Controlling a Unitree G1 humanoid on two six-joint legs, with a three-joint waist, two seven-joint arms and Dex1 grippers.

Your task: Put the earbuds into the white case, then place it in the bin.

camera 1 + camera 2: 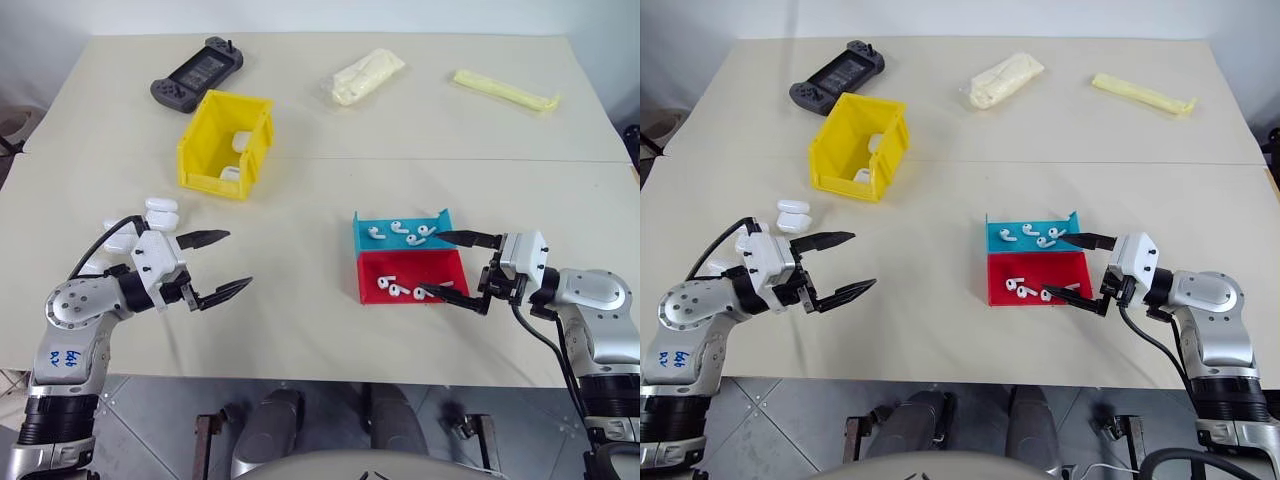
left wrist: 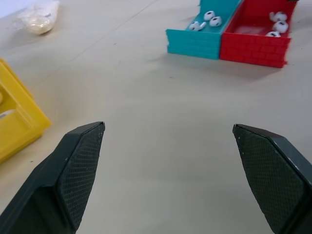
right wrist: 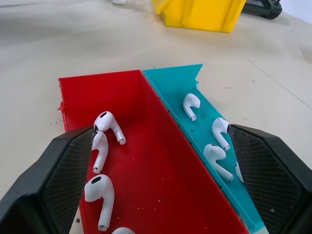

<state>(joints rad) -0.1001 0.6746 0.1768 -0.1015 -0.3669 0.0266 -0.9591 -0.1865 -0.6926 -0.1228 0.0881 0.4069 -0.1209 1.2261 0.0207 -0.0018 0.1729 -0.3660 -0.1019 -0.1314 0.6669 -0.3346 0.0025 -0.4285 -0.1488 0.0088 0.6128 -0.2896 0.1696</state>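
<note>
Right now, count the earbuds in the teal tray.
4 earbuds lie in the teal tray: one at its left end, two mid-tray, one at its right end. None seems hidden.

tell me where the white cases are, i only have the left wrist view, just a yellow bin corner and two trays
observer: Several small glossy white rounded cases lie on the table beside the left arm, behind the open left gripper.
operator: anything in the bin
observer: The bright yellow plastic bin holds two white rounded items, likely cases.
operator: where's the right gripper
observer: The right gripper is open at the trays' right end, one finger over the shallow teal tray, one over the red tray.
</note>
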